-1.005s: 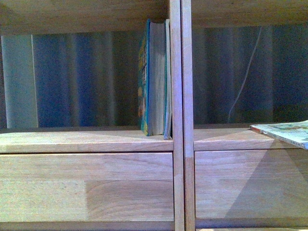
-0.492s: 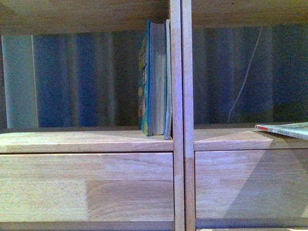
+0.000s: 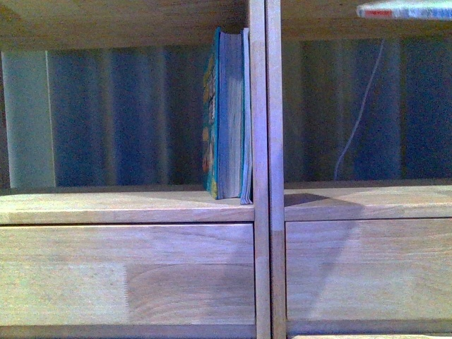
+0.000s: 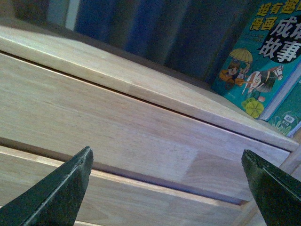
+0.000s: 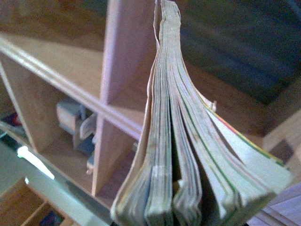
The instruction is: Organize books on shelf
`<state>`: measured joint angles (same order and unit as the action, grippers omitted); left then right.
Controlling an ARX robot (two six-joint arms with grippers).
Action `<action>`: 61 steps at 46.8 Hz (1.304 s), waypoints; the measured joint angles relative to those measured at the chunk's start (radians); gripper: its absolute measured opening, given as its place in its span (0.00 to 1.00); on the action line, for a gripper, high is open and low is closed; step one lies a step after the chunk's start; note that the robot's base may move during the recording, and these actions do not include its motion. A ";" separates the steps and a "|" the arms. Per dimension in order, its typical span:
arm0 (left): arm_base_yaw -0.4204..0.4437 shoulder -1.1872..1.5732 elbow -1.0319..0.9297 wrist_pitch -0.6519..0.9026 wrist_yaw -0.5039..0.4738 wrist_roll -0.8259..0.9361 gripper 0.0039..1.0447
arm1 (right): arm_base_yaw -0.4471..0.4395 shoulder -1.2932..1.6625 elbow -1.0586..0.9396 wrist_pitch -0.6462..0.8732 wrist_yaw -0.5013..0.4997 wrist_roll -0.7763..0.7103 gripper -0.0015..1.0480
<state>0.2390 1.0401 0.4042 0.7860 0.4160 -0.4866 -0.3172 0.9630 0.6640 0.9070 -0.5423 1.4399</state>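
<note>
Several teal-spined books [image 3: 227, 116] stand upright in the left compartment of the light-wood shelf [image 3: 127, 207], against its centre divider [image 3: 267, 141]. A white-and-red book edge [image 3: 406, 10] shows at the top right, high in the right compartment. In the right wrist view, a single book fans out page-edges first; my right gripper is shut on it, its fingers hidden. My left gripper [image 4: 167, 188] is open and empty in front of a drawer front [image 4: 117, 127]. The standing books' teal cover [image 4: 263, 52] is up beside it.
A white cable [image 3: 360, 113] hangs behind the right compartment. A blue pleated backdrop [image 3: 120, 113] shows through the open back. In the right wrist view a shelf divider [image 5: 122, 70] stands beside the held book, with small grey objects [image 5: 75, 122] on a shelf beyond.
The held book at the right edge of the front view has risen from just above the right shelf board to the top of the frame. The standing books have not moved.
</note>
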 joint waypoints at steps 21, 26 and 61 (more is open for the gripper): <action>-0.083 0.397 0.330 0.451 0.301 -0.846 0.93 | 0.220 0.014 -0.017 0.109 0.047 -0.258 0.07; -0.119 0.417 0.348 0.524 0.303 -0.985 0.93 | 0.293 0.047 -0.018 0.090 0.086 -0.323 0.07; -0.471 0.356 0.330 0.484 0.253 -0.906 0.89 | 0.813 0.330 0.028 0.206 0.229 -0.214 0.07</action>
<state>-0.2317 1.3960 0.7341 1.2701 0.6685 -1.3922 0.4953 1.2930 0.6918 1.1126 -0.3134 1.2255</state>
